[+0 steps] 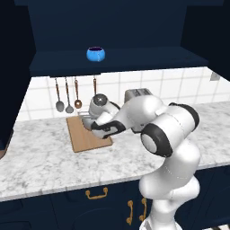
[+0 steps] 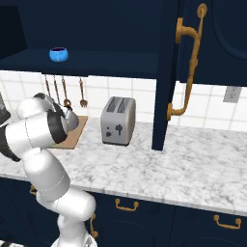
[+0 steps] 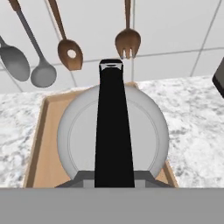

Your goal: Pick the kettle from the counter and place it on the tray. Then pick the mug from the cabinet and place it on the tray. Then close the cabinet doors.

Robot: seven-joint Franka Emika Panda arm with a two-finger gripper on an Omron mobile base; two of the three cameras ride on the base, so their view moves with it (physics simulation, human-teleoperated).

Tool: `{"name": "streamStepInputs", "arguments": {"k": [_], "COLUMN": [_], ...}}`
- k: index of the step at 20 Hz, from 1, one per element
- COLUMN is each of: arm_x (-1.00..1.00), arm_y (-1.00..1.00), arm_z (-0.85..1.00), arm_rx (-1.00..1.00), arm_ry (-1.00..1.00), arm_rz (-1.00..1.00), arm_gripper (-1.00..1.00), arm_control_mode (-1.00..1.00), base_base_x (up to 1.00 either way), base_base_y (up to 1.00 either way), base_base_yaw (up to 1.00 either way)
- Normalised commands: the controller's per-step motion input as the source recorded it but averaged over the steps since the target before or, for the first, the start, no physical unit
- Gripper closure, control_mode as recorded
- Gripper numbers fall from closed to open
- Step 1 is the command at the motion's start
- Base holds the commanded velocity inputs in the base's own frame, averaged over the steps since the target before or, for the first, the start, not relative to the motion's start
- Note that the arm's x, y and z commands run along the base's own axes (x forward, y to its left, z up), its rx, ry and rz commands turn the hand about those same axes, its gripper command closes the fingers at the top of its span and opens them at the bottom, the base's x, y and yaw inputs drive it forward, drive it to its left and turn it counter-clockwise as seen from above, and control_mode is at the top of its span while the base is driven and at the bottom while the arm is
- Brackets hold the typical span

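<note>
The grey dome kettle (image 3: 144, 131) sits directly under my hand, over the back part of the wooden tray (image 3: 43, 131). Its black arched handle (image 3: 113, 127) runs up the middle of the hand view, and my gripper (image 3: 113, 177) is shut on it. I cannot tell whether the kettle touches the board. From the base views the kettle (image 1: 86, 122) (image 2: 72, 119) is mostly hidden by my wrist above the tray (image 1: 85, 137) (image 2: 75, 134). The blue mug (image 1: 95, 54) (image 2: 59, 54) stands on the shelf of the open navy cabinet (image 1: 134, 58). A cabinet door (image 2: 169, 72) stands swung open.
A silver toaster (image 2: 118, 120) (image 1: 137, 93) stands on the marble counter (image 1: 54, 157) right of the tray. Several spoons and a wooden fork (image 3: 127, 41) hang on the tiled wall just behind the tray. The open door's brass handle (image 2: 190, 62) juts over the counter.
</note>
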Motion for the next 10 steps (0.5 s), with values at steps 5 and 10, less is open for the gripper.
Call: {"name": "streamStepInputs", "arguments": {"k": [5,10], "arm_x": [0.20,0.27], "arm_y": [0.23,0.11], "arm_z": [-0.18,-0.13], "arm_rx": [0.03,0.10], "arm_ry": [0.01,0.05], "arm_rz": [-0.04,-0.05], "arm_gripper": [1.00,1.00], "arm_control_mode": [-1.00,-1.00], "base_base_x": [0.00,0.00], "base_base_y": [0.00,0.00], "base_base_yaw": [0.00,0.00]}}
